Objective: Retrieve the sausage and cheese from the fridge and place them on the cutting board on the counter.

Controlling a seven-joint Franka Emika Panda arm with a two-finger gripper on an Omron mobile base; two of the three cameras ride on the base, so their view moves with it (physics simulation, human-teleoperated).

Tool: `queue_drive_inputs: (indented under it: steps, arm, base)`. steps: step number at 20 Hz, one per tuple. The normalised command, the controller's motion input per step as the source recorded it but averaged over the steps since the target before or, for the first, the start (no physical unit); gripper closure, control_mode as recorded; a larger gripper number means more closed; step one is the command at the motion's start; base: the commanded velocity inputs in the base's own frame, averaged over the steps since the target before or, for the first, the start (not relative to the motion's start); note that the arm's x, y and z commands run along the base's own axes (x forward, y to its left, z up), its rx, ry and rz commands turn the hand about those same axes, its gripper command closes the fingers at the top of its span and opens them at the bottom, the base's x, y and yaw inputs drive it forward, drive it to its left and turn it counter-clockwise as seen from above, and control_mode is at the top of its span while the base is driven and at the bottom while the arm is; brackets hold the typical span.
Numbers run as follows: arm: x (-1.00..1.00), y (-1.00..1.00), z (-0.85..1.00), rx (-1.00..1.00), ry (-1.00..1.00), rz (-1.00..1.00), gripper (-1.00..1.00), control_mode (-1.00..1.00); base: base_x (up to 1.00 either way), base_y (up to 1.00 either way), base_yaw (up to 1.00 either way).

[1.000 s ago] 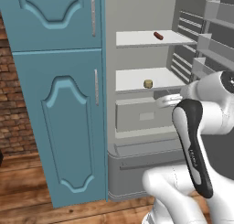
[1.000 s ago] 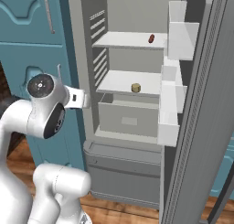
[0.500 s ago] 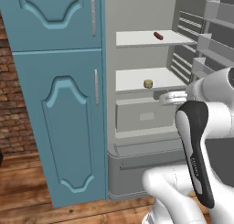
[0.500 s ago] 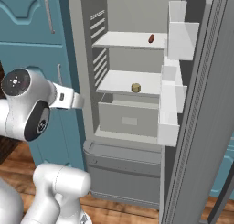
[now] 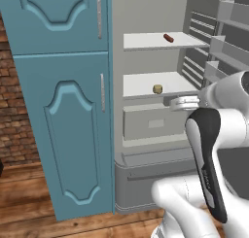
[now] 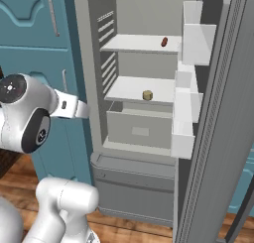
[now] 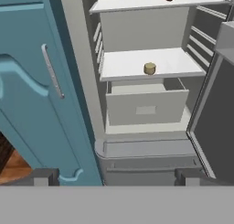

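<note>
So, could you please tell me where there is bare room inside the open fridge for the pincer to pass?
The lower shelf is bare on both sides of the cheese. The upper shelf is bare left of the sausage, which lies near its right end. It is tighter on the right, beside the door bins.

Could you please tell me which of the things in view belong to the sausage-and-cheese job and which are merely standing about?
Belongs to the job:
- sausage, on the upper shelf
- cheese, on the lower shelf
- fridge, door open
- gripper, open, facing the fridge

Just there:
- teal cabinets
- fridge drawer
- door bins
</note>
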Motion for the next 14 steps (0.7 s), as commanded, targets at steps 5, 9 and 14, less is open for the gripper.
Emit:
queue_drive_inputs:
  steps: [5,9,14]
  arm:
    - [-0.34,0.0,0.0,0.0,0.0,-0.11,-1.0,-1.0]
    - [-0.04,0.0,0.0,0.0,-0.01,0.0,-1.0,-1.0]
    - [-0.26,0.0,0.0,0.0,0.0,0.0,-1.0,-1.0]
  base:
    - [0.0,0.0,0.0]
    - [0.0,0.0,0.0]
    - [0.0,0.0,0.0]
